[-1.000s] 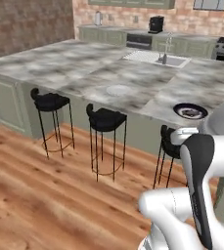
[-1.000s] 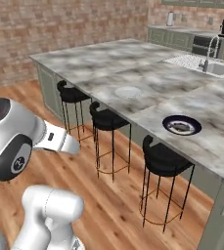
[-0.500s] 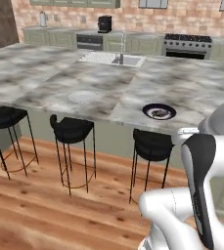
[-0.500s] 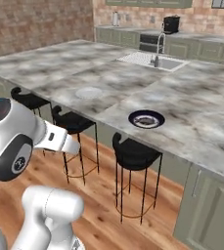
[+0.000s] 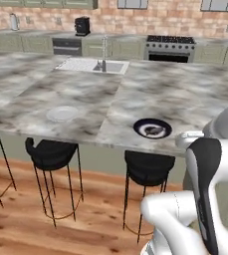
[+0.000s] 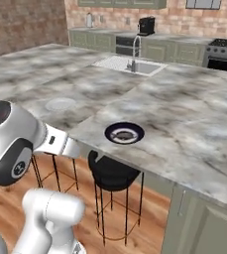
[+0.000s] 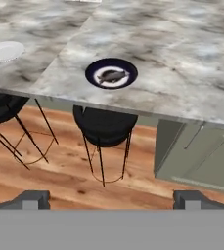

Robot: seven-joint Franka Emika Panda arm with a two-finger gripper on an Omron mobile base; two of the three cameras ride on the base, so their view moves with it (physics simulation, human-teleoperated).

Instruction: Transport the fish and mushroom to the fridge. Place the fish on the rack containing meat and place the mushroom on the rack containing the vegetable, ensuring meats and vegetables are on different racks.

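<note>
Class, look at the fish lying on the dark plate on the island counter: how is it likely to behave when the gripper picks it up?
The fish looks small and slender, so probably light. Lying flat on the plate, it seems unlikely to roll, though it may slide.

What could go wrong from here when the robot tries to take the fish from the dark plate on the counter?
1. The fish is small and lies flat in the dark plate, so the open gripper may close on the plate rim or slip off the fish.
2. The plate sits near the counter edge; a push might slide it off.
3. A black stool stands right below, so a low approach may bump it.
</note>
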